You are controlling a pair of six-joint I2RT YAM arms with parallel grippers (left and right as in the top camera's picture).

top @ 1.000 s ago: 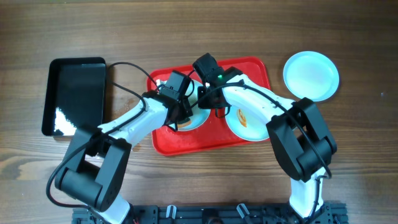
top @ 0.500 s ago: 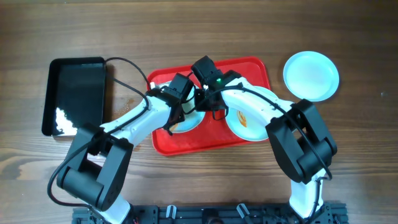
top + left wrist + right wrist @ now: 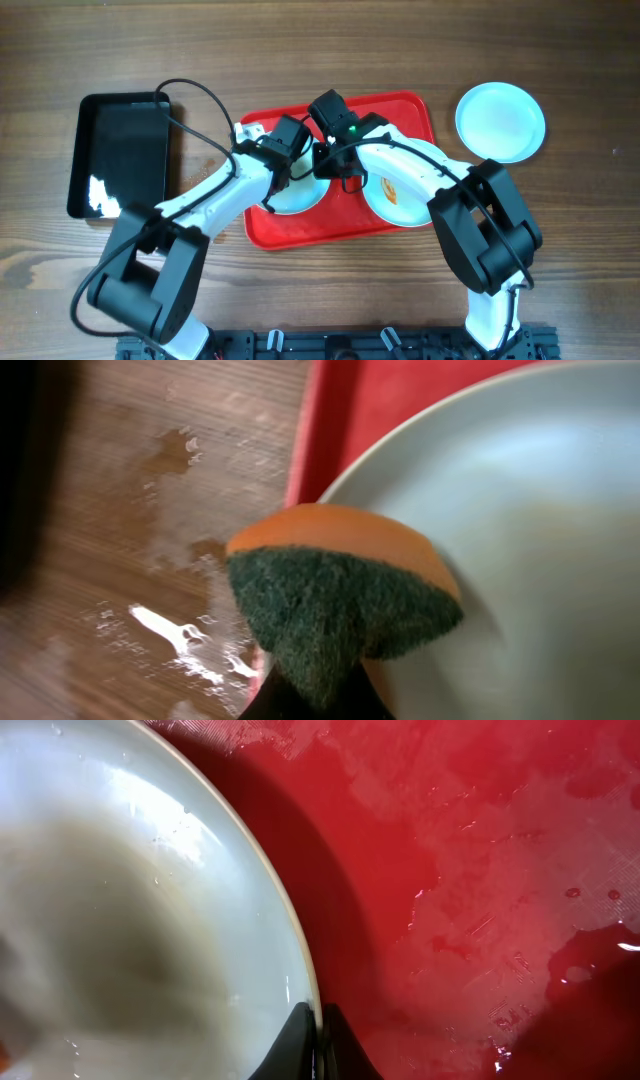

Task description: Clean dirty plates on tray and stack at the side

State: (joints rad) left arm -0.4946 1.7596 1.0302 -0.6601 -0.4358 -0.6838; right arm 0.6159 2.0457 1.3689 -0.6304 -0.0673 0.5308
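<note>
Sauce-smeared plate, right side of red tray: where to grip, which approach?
Pinch the smeared plate by its thin raised rim; it lies flat, so nothing else offers purchase. Probably come from its left edge, over bare tray floor: its right and near edges sit close to the tray's wall. The right gripper holds the left plate the same way.

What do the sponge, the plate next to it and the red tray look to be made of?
The sponge looks like orange foam backed with a dark green fibrous scouring pad, matte and coarse. The plate is pale mint, smooth and glossy with soft highlights; it could be melamine or glazed ceramic, and the look leaves that open. The tray is red, probably plastic, with a finely textured surface under a shiny wet film.
</note>
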